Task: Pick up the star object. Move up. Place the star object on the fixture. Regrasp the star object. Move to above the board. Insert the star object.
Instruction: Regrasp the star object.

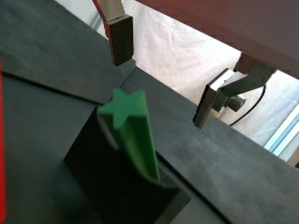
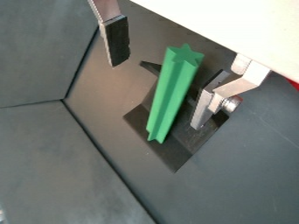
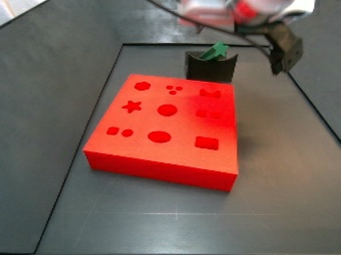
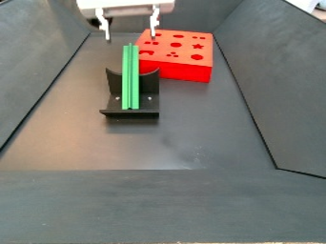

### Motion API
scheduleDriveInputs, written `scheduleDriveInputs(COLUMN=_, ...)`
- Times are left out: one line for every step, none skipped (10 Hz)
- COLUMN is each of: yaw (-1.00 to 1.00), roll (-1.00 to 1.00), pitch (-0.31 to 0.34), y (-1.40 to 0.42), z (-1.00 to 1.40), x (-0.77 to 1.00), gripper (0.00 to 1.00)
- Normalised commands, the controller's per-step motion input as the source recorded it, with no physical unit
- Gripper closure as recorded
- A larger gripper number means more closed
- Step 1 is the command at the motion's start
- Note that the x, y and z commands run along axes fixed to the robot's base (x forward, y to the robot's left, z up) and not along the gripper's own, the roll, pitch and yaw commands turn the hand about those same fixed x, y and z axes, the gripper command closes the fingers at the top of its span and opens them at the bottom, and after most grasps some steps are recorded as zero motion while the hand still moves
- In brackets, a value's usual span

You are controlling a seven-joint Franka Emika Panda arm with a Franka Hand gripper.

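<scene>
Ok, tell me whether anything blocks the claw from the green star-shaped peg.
Nothing visible does. The open claw hangs just above the green star-shaped peg, which leans in the dark fixture, fingers apart on either side.

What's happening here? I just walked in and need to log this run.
A Franka arm is working a peg-insertion job. The green star object leans on the dark fixture, released. The gripper hangs open above the peg's upper part, fingers apart from it on either side, apparently set to regrasp. The red board lies beside the fixture, its cut-outs unfilled.

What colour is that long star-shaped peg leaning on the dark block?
Bright green star-shaped peg, clearest in a wrist view, between the open tool's fingers.
</scene>
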Motion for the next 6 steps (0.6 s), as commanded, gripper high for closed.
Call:
scheduleDriveInputs(yaw=-0.03, roll=0.07, pitch=-0.043, y=0.01, z=-1.0, x=0.11, gripper=0.0)
scheduleDriveInputs(yaw=-0.03, roll=0.07, pitch=-0.024, y=0.0, z=-0.87, x=0.11, gripper=0.0)
scheduleDriveInputs(yaw=-0.02, roll=0.07, pitch=0.001, y=0.0, z=-0.71, x=0.1, gripper=0.0)
scheduleDriveInputs(yaw=-0.01, roll=0.07, pitch=0.018, y=0.0, z=-0.56, x=0.1, gripper=0.0)
scheduleDriveInputs(yaw=0.0, roll=0.07, pitch=0.036, y=-0.01, z=-0.37, x=0.09, gripper=0.0)
scheduleDriveInputs(yaw=0.02, roll=0.07, pitch=0.034, y=-0.01, z=-0.24, x=0.09, gripper=0.0)
